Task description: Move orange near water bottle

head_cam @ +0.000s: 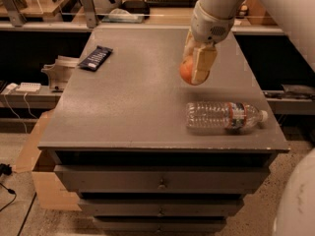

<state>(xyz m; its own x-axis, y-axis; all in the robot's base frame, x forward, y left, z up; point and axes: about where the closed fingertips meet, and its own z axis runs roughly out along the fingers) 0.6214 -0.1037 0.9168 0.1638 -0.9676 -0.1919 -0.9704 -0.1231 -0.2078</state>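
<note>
The orange point(185, 72) is held pinched in the gripper point(196, 73) above the table point(128, 102), near the water bottle point(224, 116) lying on its side; released too high, it could be sent rolling off, or the bottle knocked.

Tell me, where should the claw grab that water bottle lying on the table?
Probably the water bottle around its ribbed middle, from straight above: it lies on its side, cap to the right. The claw hangs above the table behind it, holding the orange.
</note>
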